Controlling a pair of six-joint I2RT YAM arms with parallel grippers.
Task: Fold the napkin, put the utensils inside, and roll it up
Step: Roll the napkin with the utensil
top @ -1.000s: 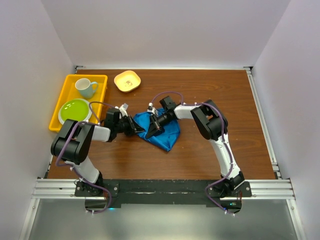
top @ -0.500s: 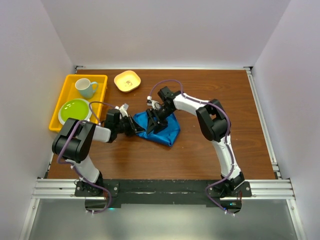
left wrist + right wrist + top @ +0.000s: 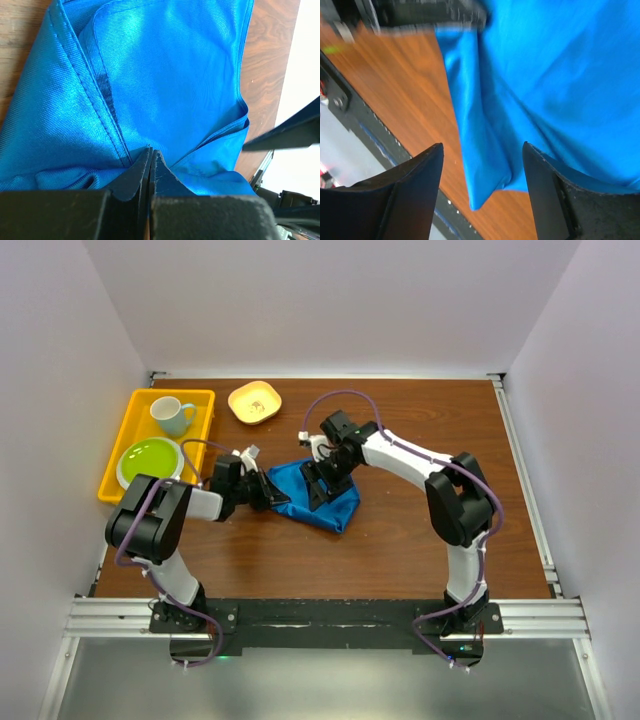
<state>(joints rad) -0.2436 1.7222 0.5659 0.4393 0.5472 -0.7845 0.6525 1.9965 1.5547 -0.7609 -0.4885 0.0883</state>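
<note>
Here's the napkin [image 3: 338, 508], a bright blue cloth lying folded over itself on the wooden table [image 3: 430, 420], a little left of centre and between the two arms. From above it reads as a rough wedge, broad along the far side and narrowing to a corner toward the near edge.

The left gripper [image 3: 274, 496] reaches in low from the left, right at the napkin's left corner. On its wrist camera the two fingers [image 3: 131, 176] are pressed tight together, and a hemmed fold of the cloth runs straight into their tips (the fabric bunches up just beside them), so it's pinching the napkin's edge.

Over to the right gripper [image 3: 319, 482]: it's poised over the middle of the napkin, arm arched in from the right. Its own camera shows the fingers [image 3: 412, 192] spread well apart, blue cloth and bare wood visible in the gap, nothing gripped.

Well clear of the action, a yellow tray [image 3: 176, 393] sits at the far-left of the table holding a pale cup [image 3: 172, 415] and a green plate [image 3: 150, 460]. Just to the tray's right, a small yellow bowl [image 3: 254, 402].
</note>
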